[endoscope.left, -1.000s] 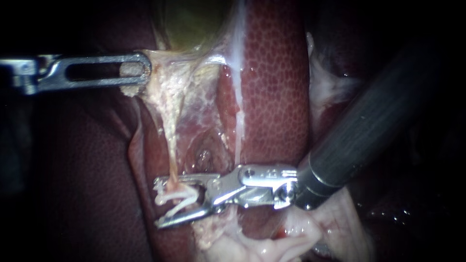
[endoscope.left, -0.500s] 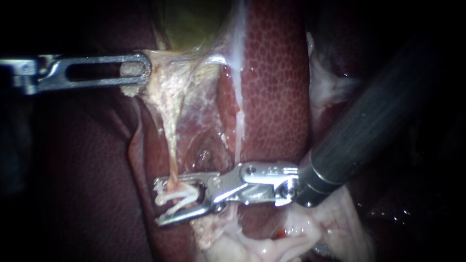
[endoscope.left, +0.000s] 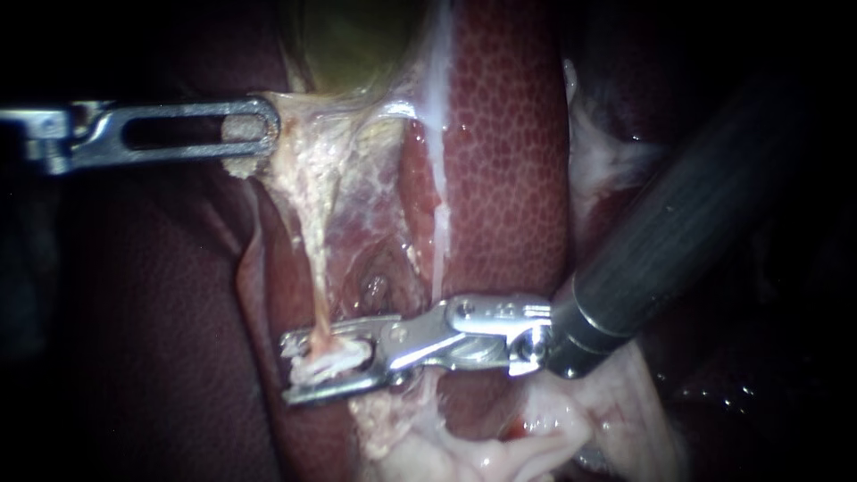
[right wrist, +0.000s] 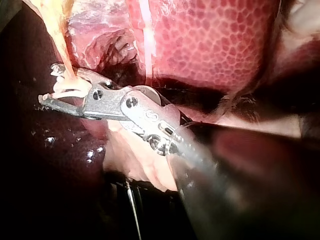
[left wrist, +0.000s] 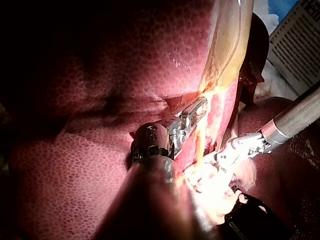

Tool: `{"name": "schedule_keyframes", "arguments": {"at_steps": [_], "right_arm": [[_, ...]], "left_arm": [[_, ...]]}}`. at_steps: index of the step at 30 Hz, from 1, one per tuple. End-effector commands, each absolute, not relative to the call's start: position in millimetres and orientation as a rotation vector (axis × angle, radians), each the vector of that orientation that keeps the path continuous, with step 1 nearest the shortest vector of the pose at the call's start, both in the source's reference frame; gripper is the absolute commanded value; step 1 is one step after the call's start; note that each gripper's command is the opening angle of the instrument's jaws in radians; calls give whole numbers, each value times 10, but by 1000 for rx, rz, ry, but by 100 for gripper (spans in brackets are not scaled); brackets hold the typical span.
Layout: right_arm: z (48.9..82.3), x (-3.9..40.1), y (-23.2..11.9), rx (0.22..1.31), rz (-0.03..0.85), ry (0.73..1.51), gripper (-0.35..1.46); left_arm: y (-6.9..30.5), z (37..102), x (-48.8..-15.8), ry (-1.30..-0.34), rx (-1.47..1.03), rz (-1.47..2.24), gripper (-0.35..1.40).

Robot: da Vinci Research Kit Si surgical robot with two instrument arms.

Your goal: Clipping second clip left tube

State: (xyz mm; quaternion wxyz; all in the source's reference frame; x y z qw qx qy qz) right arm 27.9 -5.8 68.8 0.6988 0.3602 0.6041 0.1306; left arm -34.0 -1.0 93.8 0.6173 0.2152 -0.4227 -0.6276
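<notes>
Endoscope view: my left instrument [endoscope.left: 259, 134] clamps pale tissue [endoscope.left: 308, 165] between its jaws; my right instrument [endoscope.left: 290, 368], jaws still closing, squeezes one clip [endoscope.left: 335, 360] onto one tube [endoscope.left: 318, 299].

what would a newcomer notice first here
The right instrument, coming in from the right low in the endoscope view, grips a white clip around the thin pale tube. Above it, the left instrument holds pale tissue taut beside the mottled red liver.
</notes>
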Motion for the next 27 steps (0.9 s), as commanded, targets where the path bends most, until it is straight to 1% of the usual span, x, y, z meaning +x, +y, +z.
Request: {"name": "schedule_keyframes", "arguments": {"at_steps": [1,6,11,13,27], "right_arm": [[688,279,-58,803,291,1346,15],[688,277,-59,805,289,1346,-10],[688,276,-59,808,285,1347,-26],[689,275,-59,813,288,1345,-35],[690,272,-58,834,301,1338,-35]], "left_arm": [[-10,938,-340,-973,495,-1445,-35],[-10,938,-340,-973,495,-1445,-35],[-10,938,-340,-973,495,-1445,-35],[-10,938,-340,-973,495,-1445,-35],[-10,938,-340,-973,495,-1445,-35]]}}
